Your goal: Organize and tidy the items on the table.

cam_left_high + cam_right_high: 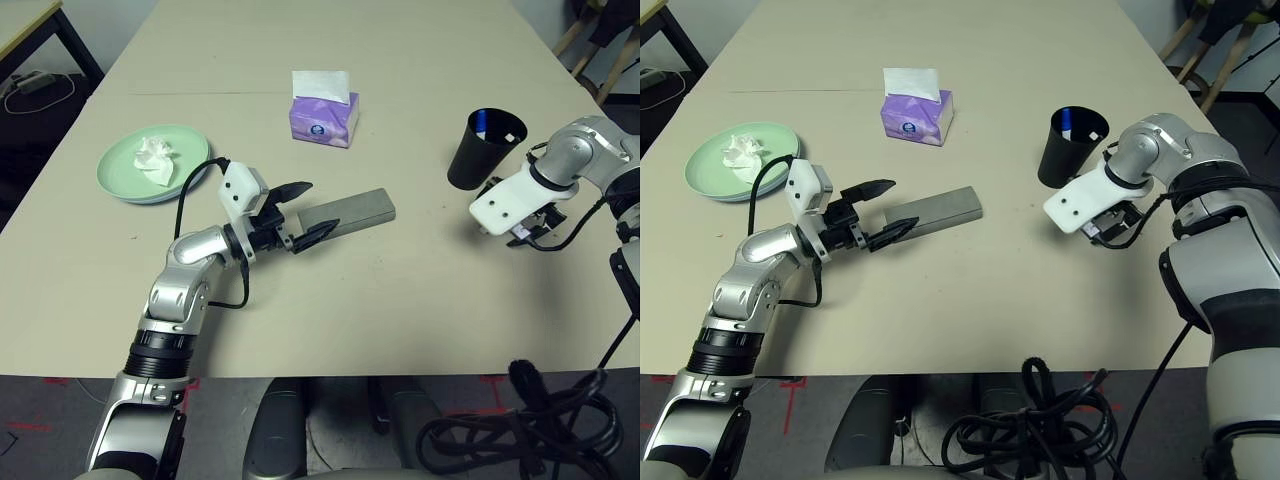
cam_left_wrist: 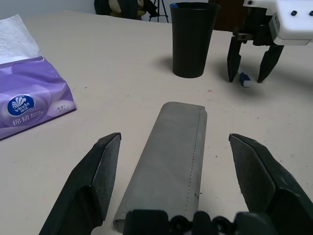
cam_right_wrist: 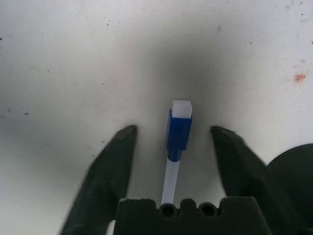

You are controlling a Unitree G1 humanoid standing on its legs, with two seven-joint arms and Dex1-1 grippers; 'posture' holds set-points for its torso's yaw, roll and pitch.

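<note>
Left arm is stretched low over the table [image 1: 420, 300], forearm angled forward and toward the robot's right. Left gripper [image 1: 303, 214] is held roughly level with its 2 fingers spread wide, straddling the near end of the grey glasses case [image 1: 350, 212]; no contact with the case can be seen.

Right arm is bent at the elbow, wrist turned steeply down beside the black cup [image 1: 482, 148]. Right gripper [image 3: 173, 134] is pointed at the tabletop, fingers apart, with a white blue-capped pen [image 3: 177, 142] lying flat between them. A gap is visible on both sides of the pen, so it is not clamped.

1 more pen [image 1: 480, 124] is seen standing in the cup. The purple tissue box [image 1: 323, 118] is set further back, near the table's middle, with a white sheet sticking up. The pale green plate [image 1: 152, 163] is placed toward the left edge, with crumpled white tissue [image 1: 154, 158] on it.

Tabletop is plain beige and matte. Dark floor, a black-legged desk [image 1: 35, 25] at the far left and chair legs [image 1: 590, 50] at the far right are visible.
</note>
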